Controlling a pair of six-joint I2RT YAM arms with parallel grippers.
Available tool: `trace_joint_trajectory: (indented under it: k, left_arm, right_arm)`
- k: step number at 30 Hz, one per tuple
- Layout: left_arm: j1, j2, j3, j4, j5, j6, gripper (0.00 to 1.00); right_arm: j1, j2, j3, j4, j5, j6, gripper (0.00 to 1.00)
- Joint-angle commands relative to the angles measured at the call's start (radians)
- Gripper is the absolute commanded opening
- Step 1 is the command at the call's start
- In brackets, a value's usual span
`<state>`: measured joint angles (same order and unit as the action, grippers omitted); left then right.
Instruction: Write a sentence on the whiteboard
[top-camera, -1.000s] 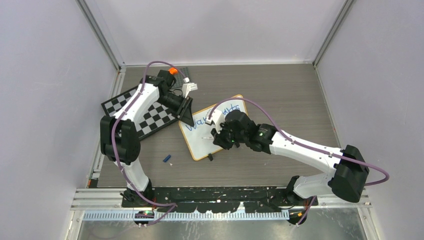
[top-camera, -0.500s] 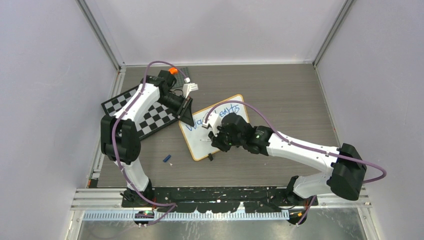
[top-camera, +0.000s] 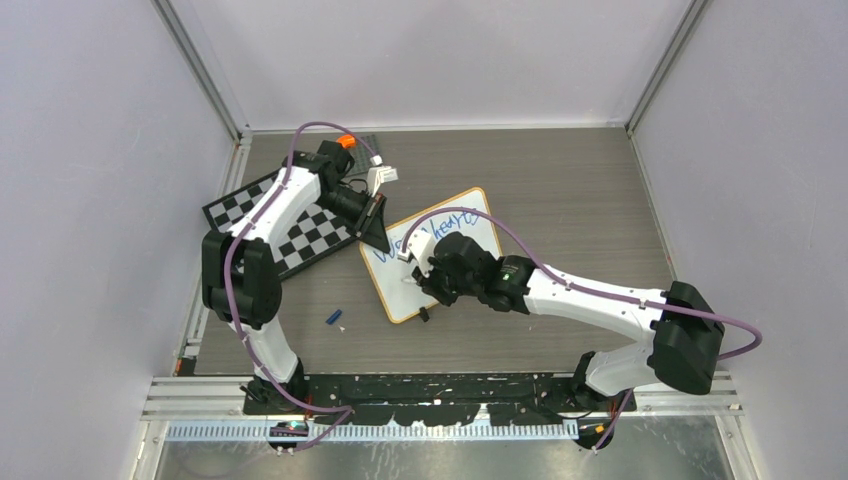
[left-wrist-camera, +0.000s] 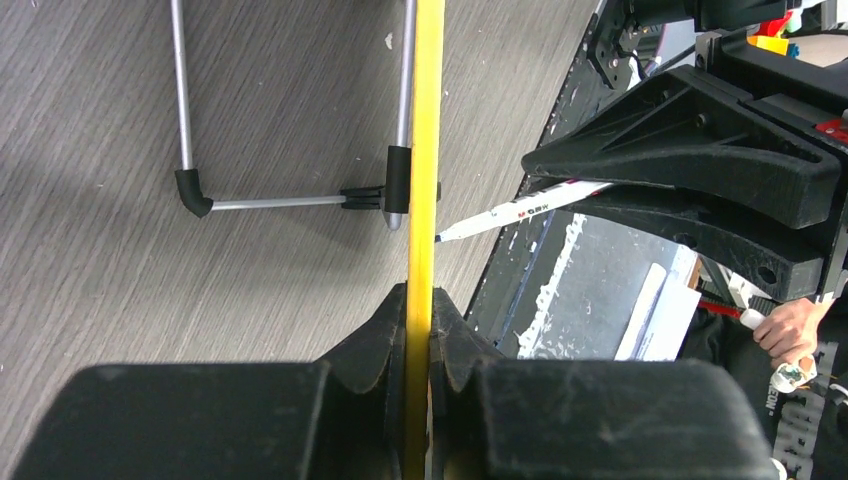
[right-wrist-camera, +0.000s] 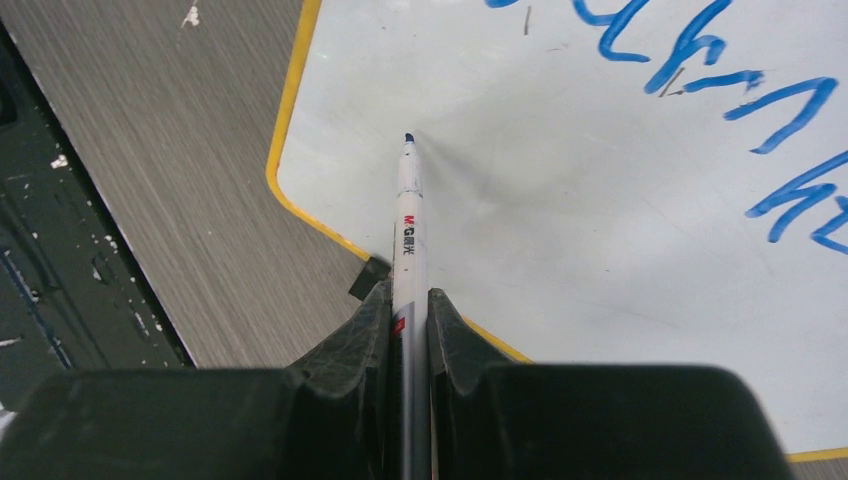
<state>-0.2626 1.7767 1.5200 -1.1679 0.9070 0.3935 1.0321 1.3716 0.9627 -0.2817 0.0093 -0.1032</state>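
Observation:
The whiteboard (top-camera: 470, 222) with its yellow rim lies tilted at the table's middle and carries blue writing (top-camera: 465, 219) along its far part. In the right wrist view the board (right-wrist-camera: 600, 250) shows blue strokes (right-wrist-camera: 700, 60) at the top. My right gripper (right-wrist-camera: 408, 300) is shut on a white marker (right-wrist-camera: 408, 230), its blue tip on the board's blank near-left part. My left gripper (left-wrist-camera: 420, 310) is shut on the board's yellow edge (left-wrist-camera: 427, 150). The marker (left-wrist-camera: 520, 210) also shows in the left wrist view, its tip at the board.
A black-and-white checkered board (top-camera: 300, 235) lies left of the whiteboard under the left arm. A small blue cap (top-camera: 333, 316) lies on the table near the whiteboard's near-left corner. The board's metal stand (left-wrist-camera: 250, 200) shows behind it in the left wrist view.
My right gripper with the marker has moved only slightly over the whiteboard. The left arm has held still.

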Motion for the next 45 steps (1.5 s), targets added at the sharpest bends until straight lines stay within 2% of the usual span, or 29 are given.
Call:
trace_joint_trajectory:
  k: [1,15,27,45]
  left_arm:
    - [0.000,0.016,0.011,0.003,0.002,0.005,0.00]
    - [0.000,0.027,0.016,0.020,0.008,0.034,0.00]
    - [0.000,0.038,0.022,0.023,0.014,0.042,0.00]
    - [0.000,0.036,0.021,0.016,0.018,0.056,0.00]
  right_arm:
    - [0.004,-0.002,-0.001,0.070,0.060,-0.008,0.00]
    - [0.013,0.052,0.032,0.061,0.108,-0.016,0.00]
    - [0.020,0.076,0.038,0.049,0.090,-0.032,0.00]
    - [0.021,0.051,0.004,-0.023,0.088,-0.072,0.00]
